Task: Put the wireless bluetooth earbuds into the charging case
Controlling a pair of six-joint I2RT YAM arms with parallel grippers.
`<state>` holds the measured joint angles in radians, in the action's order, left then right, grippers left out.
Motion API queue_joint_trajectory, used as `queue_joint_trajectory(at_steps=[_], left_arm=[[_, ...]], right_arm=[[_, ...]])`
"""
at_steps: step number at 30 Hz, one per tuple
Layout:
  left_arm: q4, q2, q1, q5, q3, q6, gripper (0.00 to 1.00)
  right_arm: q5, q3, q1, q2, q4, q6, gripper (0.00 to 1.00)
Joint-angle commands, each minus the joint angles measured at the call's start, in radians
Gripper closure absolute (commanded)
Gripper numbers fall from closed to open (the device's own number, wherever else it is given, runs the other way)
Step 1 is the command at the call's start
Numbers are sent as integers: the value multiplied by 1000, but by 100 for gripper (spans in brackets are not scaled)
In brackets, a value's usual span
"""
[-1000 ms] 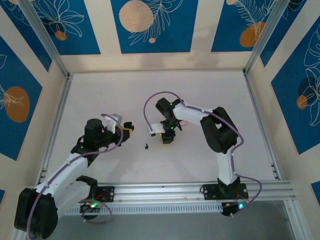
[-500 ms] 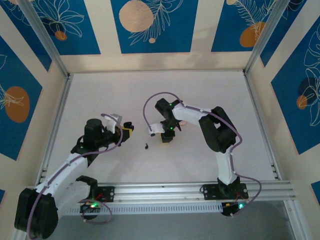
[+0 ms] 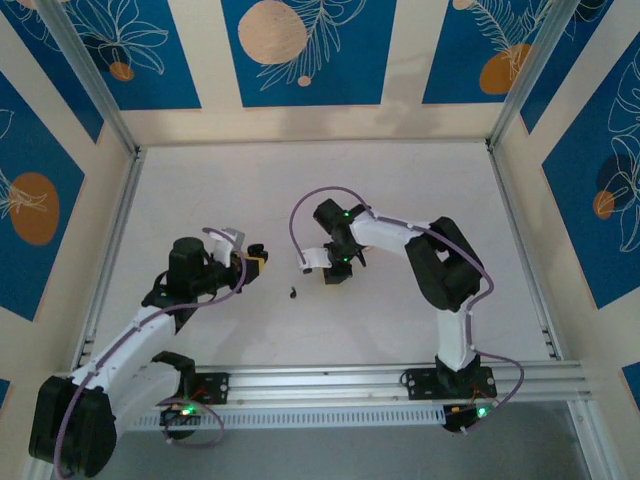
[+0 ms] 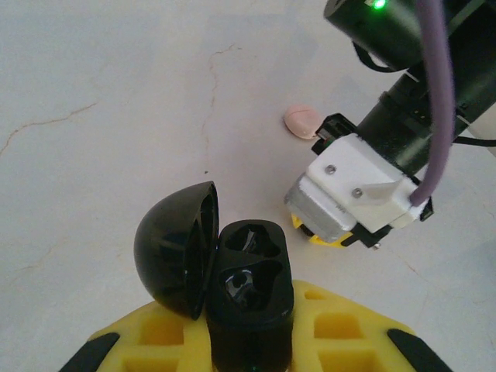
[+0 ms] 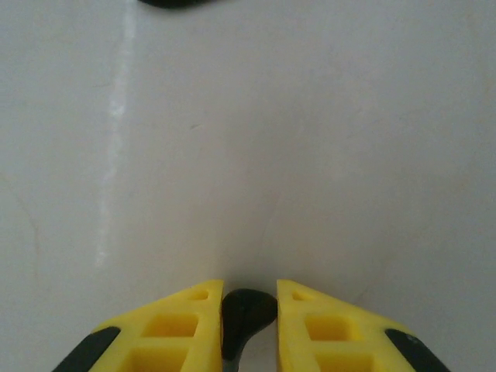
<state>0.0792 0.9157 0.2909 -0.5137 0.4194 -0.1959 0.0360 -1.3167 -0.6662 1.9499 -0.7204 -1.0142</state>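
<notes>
The right gripper [image 5: 249, 299] pinches what looks like an earbud [image 5: 248, 311]; it should lift gently toward the open charging case [image 4: 249, 288], which is clamped in the left gripper [image 4: 248, 335].

You've got a glossy black plastic charging case [image 4: 232, 271] and earbud [image 5: 246, 310], matt yellow plastic fingers [image 5: 186, 325], and a smooth, matt white table [image 4: 116, 93].

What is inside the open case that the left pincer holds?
Two glossy black hollows show in the case, and both look empty. The left pincer covers the case's lower body, and the inside of the lid is mostly turned away.
</notes>
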Motion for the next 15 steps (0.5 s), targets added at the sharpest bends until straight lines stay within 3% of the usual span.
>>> queue_joint_trajectory(at_steps=[1,10,15], left_arm=[[9,8,-12,-52,7,31,81],[299,-9,16,-93,-92,12,83],[446,46,105,-57,-123,73,83]], right_arm=[[106,45,31,-113,66,67,81],[494,273,188,-390,366,278,82],[659,398,259,-485,584,465,83]])
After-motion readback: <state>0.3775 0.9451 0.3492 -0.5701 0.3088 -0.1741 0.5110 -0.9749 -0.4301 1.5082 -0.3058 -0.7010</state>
